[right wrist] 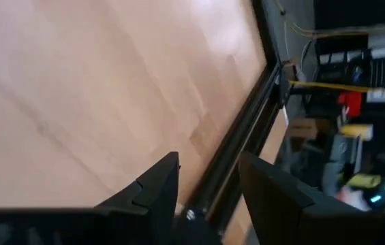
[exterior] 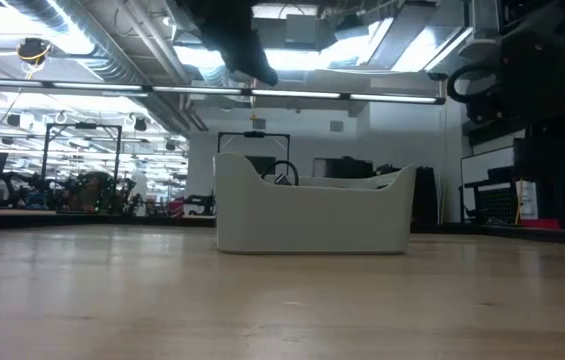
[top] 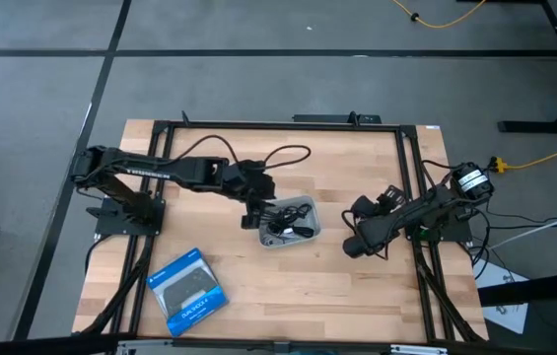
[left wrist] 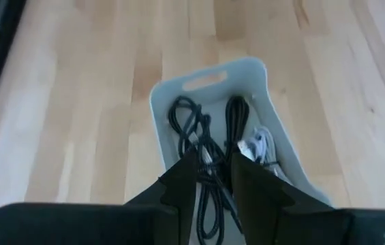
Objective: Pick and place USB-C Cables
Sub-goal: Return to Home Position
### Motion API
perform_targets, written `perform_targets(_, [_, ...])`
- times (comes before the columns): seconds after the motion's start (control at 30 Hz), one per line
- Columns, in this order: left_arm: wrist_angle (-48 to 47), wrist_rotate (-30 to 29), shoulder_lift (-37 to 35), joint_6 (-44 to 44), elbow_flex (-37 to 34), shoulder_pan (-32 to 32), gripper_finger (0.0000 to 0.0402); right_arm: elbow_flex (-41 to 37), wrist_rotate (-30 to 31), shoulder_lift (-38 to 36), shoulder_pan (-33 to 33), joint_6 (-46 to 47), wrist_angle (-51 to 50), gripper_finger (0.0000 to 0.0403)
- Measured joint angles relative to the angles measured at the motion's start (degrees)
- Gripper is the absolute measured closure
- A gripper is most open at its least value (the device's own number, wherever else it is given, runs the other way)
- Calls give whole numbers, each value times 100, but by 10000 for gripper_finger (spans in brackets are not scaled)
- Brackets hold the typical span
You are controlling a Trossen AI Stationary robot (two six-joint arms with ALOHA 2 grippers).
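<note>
A pale grey tray point(top: 307, 233) stands at the table's middle. Inside it lie two black coiled cables point(left wrist: 189, 122) point(left wrist: 236, 116) and a pale white bundle point(left wrist: 260, 146); in the high view they show as a dark tangle point(top: 286, 222). In the low view one black loop point(exterior: 284, 172) rises above the tray's rim. My left gripper point(left wrist: 214, 178) hovers above the tray's left end, open by a narrow gap, holding nothing; the low view shows it point(exterior: 252, 62) well above the tray. My right gripper point(right wrist: 209, 178) waits open, low over the table's right part point(top: 353, 247).
A blue-and-black flat box point(top: 189, 291) lies near the table's near-left corner. A black metal frame point(top: 411, 177) runs round the table. The left arm's own black wire point(top: 288, 153) loops over the wood beyond the tray. Bare wood point(top: 357, 306) lies between the tray and the near edge.
</note>
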Motion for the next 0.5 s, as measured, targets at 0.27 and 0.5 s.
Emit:
perform_targets(0.27, [316,46,-3,468,92,101,315,0,652,2,160,-122,224,244])
perform_targets(0.5, [-155,1484,3,-11,-200,751,315,0,2088,0,703,-90,893,244])
